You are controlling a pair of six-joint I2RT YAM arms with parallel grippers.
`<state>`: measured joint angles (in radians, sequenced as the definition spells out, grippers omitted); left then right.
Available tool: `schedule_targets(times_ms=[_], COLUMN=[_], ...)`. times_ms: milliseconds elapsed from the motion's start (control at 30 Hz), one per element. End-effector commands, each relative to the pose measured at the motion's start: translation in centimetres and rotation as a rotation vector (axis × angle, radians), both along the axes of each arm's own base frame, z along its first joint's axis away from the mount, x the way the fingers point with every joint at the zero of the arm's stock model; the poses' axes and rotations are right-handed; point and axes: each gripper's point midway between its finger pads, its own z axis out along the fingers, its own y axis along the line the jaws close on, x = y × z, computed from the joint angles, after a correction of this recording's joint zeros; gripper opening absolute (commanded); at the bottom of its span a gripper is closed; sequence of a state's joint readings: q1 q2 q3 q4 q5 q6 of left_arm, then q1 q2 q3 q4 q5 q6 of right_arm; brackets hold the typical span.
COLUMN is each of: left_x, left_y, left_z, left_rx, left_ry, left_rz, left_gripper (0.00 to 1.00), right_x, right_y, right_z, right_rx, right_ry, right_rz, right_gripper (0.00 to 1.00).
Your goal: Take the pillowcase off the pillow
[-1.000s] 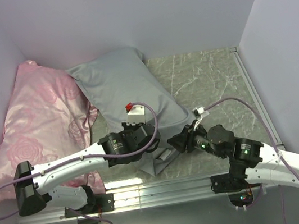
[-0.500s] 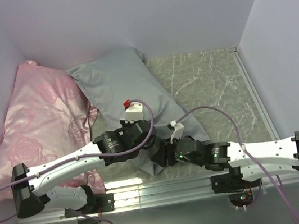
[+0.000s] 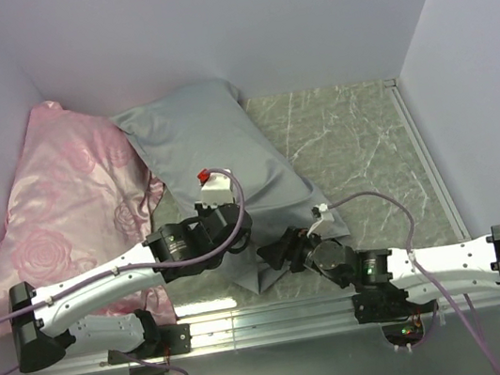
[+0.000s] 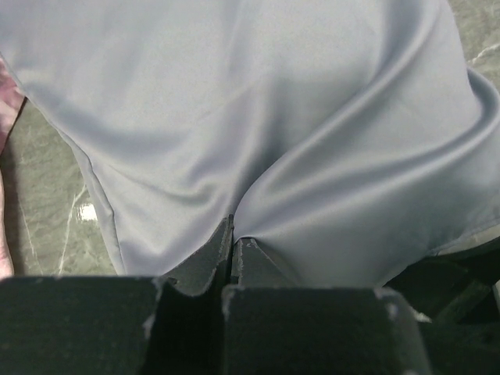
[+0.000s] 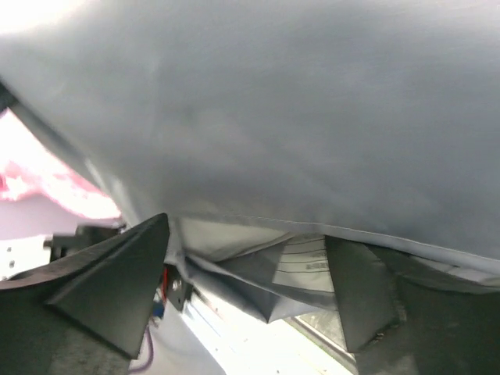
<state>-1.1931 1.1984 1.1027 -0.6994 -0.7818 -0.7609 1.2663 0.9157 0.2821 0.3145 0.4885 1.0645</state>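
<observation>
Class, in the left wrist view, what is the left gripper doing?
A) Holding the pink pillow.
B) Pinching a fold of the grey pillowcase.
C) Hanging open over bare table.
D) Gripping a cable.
B: the left gripper has its fingers together on a raised fold of the pillowcase.

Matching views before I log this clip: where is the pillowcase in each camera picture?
Top external: pillowcase at centre, running from the back to the near edge.
Left wrist: fills most of the frame, pinched in the left gripper at bottom centre.
Right wrist: fills the upper frame, above the open right gripper.
Shared landmark: pink pillow, on the left in all three.
</observation>
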Motion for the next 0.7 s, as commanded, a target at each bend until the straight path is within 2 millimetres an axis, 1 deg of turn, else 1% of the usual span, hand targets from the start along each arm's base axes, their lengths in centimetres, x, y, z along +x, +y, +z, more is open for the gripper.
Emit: schedule_targets(times_ms=[0,33,67,133,233,300,400,467,533,567,600,633,667], left_x=[-0.2,-0.3,-0.3,-0.4,-0.5,-0.5,-0.5,-0.5,-0.3,-0.3,-0.2,-0.1,0.0], left_y=[0.0,0.0,-0.1,-0.3,-0.7,-0.8,-0.9,-1.0,-1.3,-1.5,-1.6,-1.8,-2.0], left_z=[0.3,0.3,0.2,0.2,0.5,0.6,1.0,1.3,1.8,1.7,1.9,2.3,2.3], left_rx=[-0.057,-0.058,-0.061,-0.065,-0.067,-0.062,-0.063,-0.064,-0.069,-0.059,-0.059,-0.064,-0.055], left_ry=[0.006,0.008,0.009,0.014,0.017,0.017,0.01,0.004,-0.004,-0.004,-0.007,-0.012,-0.014], left_rz=[0.002,-0.003,-0.005,-0.016,-0.027,-0.03,-0.035,-0.04,-0.047,-0.053,-0.057,-0.06,-0.064], left_gripper=[0.0,0.0,0.01,0.0,0.01,0.0,0.01,0.0,0.0,0.0,0.0,0.0,0.01], right_x=[2.0,2.1,2.3,2.5,2.9,3.2,3.5,3.5,3.5,3.5,3.4,3.4,3.3], right_y=[-0.9,-0.8,-0.4,0.1,0.7,0.8,0.4,0.5,0.9,1.1,1.3,1.5,1.7], right_z=[2.0,1.2,1.5,1.2,1.3,1.5,1.3,2.0,2.2,2.4,2.0,1.9,2.1], right_rx=[0.119,0.082,0.079,0.074,0.093,0.097,0.084,0.097,0.079,0.074,0.059,0.054,0.056], right_ry=[-0.019,-0.012,-0.016,-0.007,-0.001,-0.006,-0.023,-0.052,-0.078,-0.081,-0.079,-0.078,-0.079], right_rz=[-0.15,-0.153,-0.155,-0.159,-0.175,-0.194,-0.211,-0.203,-0.175,-0.171,-0.164,-0.156,-0.147], right_gripper=[0.89,0.89,0.89,0.9,0.89,0.84,0.8,0.74,0.74,0.74,0.72,0.69,0.47])
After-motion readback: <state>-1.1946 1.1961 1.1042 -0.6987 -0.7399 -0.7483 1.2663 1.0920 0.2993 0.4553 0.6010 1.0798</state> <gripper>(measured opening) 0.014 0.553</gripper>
